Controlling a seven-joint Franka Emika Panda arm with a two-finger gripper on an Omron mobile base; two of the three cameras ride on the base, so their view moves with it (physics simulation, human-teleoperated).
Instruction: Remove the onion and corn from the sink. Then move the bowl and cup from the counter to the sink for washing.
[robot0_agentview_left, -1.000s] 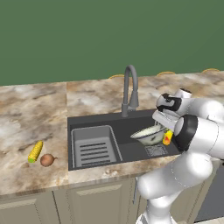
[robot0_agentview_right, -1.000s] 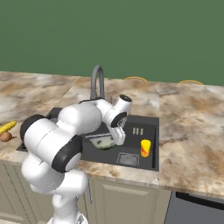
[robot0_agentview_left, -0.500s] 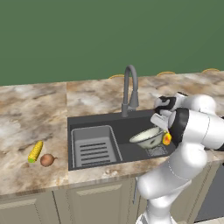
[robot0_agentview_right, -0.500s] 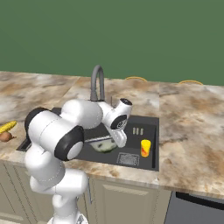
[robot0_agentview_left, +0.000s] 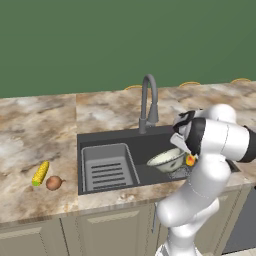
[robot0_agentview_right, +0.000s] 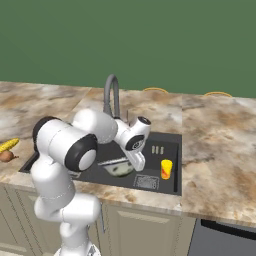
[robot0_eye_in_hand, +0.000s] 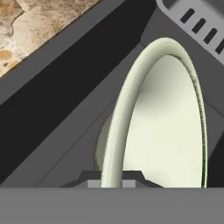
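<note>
Two foods, the corn (robot0_agentview_left: 40, 173) and the onion (robot0_agentview_left: 53, 183), lie side by side on the desk (robot0_agentview_left: 35, 135) left of the sink (robot0_agentview_left: 110, 138), so clearing the sink looks done. Inside the sink, the cup (robot0_agentview_right: 166, 169) stands upright on the basin floor at its right side, so that item looks delivered too. The gripper (robot0_eye_in_hand: 113, 183) is clamped on the rim of the bowl (robot0_eye_in_hand: 166, 127), jaws nearly together with the rim between them. The bowl hangs tilted low inside the basin, near the cup and the faucet (robot0_agentview_left: 149, 102). What seems left: set the bowl down and let go.
</note>
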